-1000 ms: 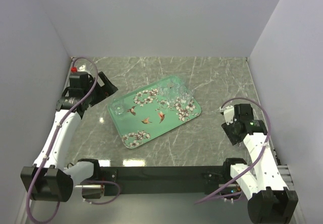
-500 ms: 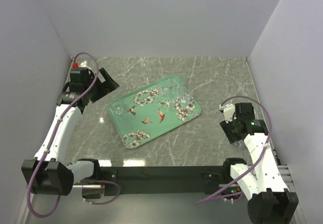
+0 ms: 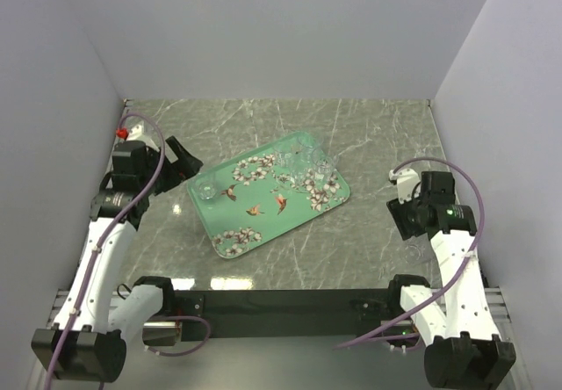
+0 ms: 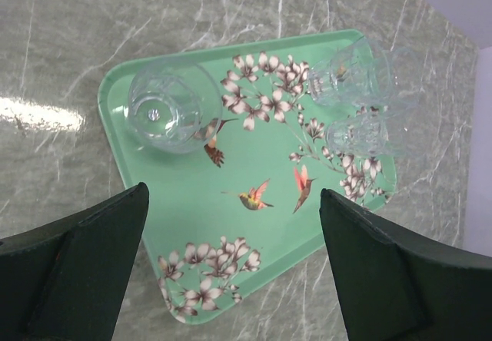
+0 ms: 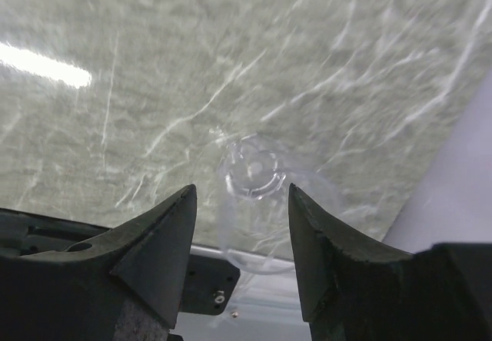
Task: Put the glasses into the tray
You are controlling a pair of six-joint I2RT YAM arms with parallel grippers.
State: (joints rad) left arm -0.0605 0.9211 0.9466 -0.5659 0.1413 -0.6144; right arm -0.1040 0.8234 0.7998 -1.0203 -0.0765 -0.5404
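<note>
Closest to me, the right end effector [image 5: 242,190] is hovering part open above what I'm reading as the last glass [image 5: 254,169]. The tumbler is sitting below the fingers with its base pointing away and its rim back toward the wrist. It's looking crisp while the marble tabletop [image 3: 369,135] below it is smearing, but I'm judging it's still standing on the surface, ready for a trip over.

Funny thing: from above I'm only faintly making that glass out, clear on grey nearly vanishes. What the overhead is also giving me is that this arm is hanging well apart from the tray [image 4: 254,157], which isn't showing in the right wrist cam at all.

Further out, the left end effector [image 4: 233,195] is hovering spread wide with nothing in it, above the tray's left side. I'm guessing it's keeping out of the way there.

Its camera is doing the real work: one single glass [image 4: 164,109] is standing in the tray's left corner, and the far pair [image 4: 347,76] is sitting close together in the far right corner. That's leaving the middle, with the birds, free for the one I'm about to pick up.
</note>
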